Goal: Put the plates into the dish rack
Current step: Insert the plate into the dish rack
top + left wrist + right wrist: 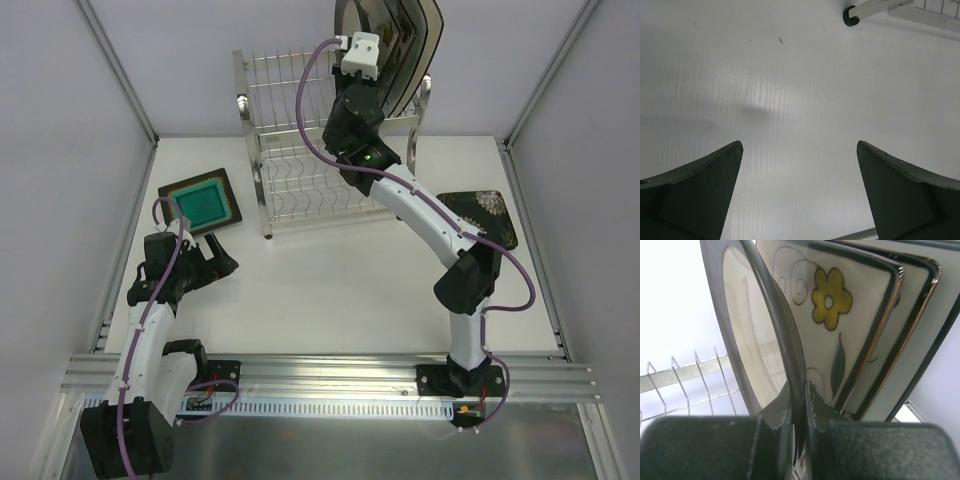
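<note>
My right gripper (799, 390) is shut on the dark rim of the round cream plate (750, 330), held upright on edge at the top tier of the chrome dish rack (300, 150). Just behind it stand a cream plate with a yellow flower (840, 315) and further square dark-rimmed plates (415, 40). A black and teal plate (203, 203) lies flat left of the rack. A dark plate with white flowers (480, 215) lies flat at the right. My left gripper (215, 255) is open and empty, low over bare table (800, 100) just below the teal plate.
The rack's lower tier wires (310, 190) hold nothing that I can see. A black-capped leg (850, 14) shows at the top of the left wrist view. Grey walls with metal posts (120, 70) close in the table on three sides.
</note>
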Motion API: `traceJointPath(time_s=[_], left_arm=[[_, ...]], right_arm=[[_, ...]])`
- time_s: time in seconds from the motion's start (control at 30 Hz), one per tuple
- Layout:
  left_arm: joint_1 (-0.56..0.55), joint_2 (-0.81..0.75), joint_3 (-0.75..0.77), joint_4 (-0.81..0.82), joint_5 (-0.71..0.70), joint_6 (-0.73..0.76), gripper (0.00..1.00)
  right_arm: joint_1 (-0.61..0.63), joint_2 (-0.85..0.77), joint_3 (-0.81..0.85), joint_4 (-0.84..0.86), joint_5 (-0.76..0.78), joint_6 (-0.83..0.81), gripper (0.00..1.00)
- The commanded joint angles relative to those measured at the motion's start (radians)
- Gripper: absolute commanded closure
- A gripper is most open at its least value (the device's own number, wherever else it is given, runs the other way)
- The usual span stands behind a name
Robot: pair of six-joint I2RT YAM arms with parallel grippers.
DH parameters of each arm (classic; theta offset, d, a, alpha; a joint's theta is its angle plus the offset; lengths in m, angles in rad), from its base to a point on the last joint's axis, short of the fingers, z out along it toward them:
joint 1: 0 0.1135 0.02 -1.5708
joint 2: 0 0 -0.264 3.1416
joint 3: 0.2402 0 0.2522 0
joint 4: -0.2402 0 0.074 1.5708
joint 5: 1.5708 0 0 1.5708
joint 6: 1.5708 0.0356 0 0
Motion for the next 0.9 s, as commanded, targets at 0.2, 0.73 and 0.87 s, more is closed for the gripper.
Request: traceJointPath(time_s=[0.2,0.73,0.87], left_arm=[[-0.006,-0.024,0.034,-0.002,-0.024,0.009,0.01],[-0.006,-0.034,0.032,-0.005,-0.033,0.011,0.01],[-0.006,-0.036,0.032,-0.006,-0.035,0.009,0.01]], right_arm=[[-0.037,-0.061,0.087,0.124,0.0,0.013,0.99],[-0.037,-0.018,0.141,-0.053,-0.024,0.107,0.99],[-0.039,-0.006,0.141,-0.09,-0.025,0.136,0.99]])
